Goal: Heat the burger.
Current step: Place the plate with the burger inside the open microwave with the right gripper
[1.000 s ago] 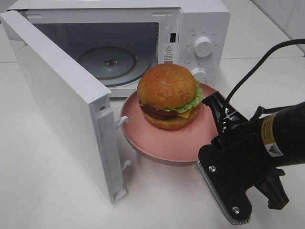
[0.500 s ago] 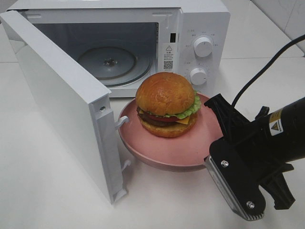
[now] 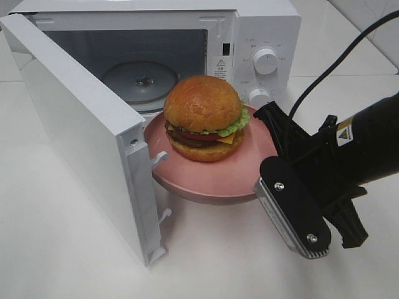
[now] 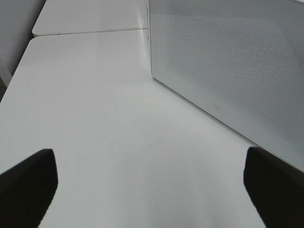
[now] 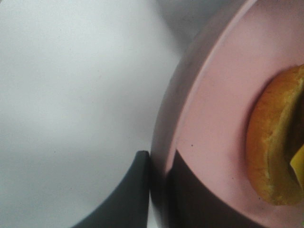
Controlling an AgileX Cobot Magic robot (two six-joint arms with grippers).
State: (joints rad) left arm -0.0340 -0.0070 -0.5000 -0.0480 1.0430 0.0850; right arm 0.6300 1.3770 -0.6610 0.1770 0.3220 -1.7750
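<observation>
The burger [image 3: 202, 118], a golden-brown bun with lettuce, tomato and cheese, sits on a pink plate [image 3: 199, 184]. My right gripper [image 3: 265, 149] is shut on the plate's right rim and holds it above the table, just in front of the microwave opening. In the right wrist view the right gripper [image 5: 159, 190] pinches the plate [image 5: 213, 118] rim between its dark fingers, with the burger [image 5: 275, 152] at the edge of the picture. My left gripper [image 4: 152, 185] stands open over bare table beside the microwave door's outer face [image 4: 228, 61], holding nothing.
The white microwave [image 3: 262, 37] stands at the back with its door [image 3: 81, 137] swung wide open to the left. Its glass turntable [image 3: 140, 81] is bare. Two knobs sit on the right panel. The plate's left rim is close to the door's latch edge.
My right gripper has carried the plate and burger up and to the left, closer to the microwave opening. The left gripper has stayed open.
</observation>
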